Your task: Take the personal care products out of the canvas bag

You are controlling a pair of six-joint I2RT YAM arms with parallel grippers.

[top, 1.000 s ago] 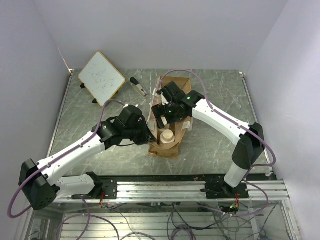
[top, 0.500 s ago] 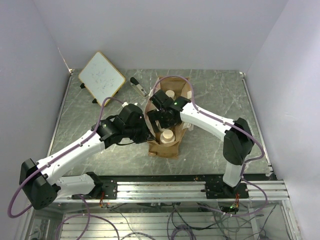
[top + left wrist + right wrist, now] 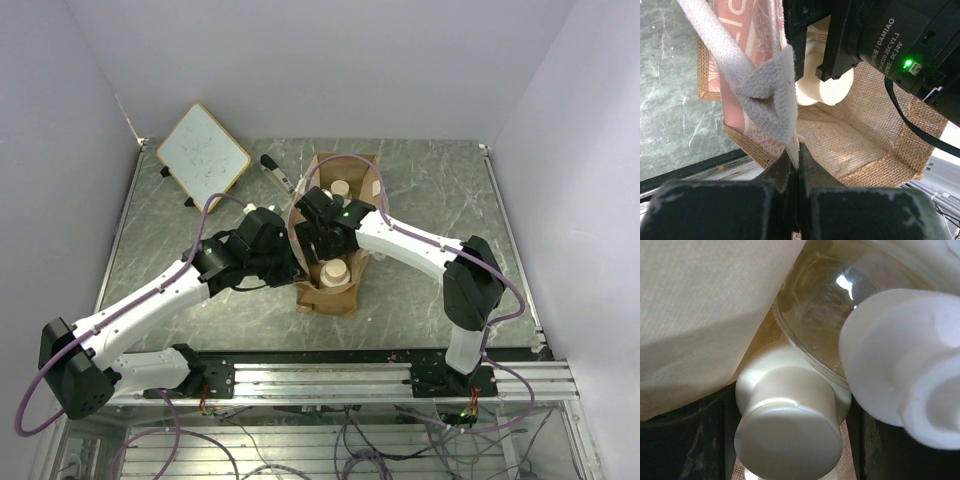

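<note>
Pinches the strap [image 3: 767, 95] of the bag [image 3: 865, 150] tight in the left gripper [image 3: 796, 165], at the bag's left rim. Straddles a cream bottle [image 3: 790, 435] inside the bag with the right gripper [image 3: 318, 232], just beside an amber bottle [image 3: 820, 305]; cannot tell whether clamped on it or merely spread.

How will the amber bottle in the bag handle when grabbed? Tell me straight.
The amber bottle looks smooth and glossy, so it is probably slippery. Its round body may roll once laid down. It seems to hold liquid, so it is likely heavy for its size.
</note>
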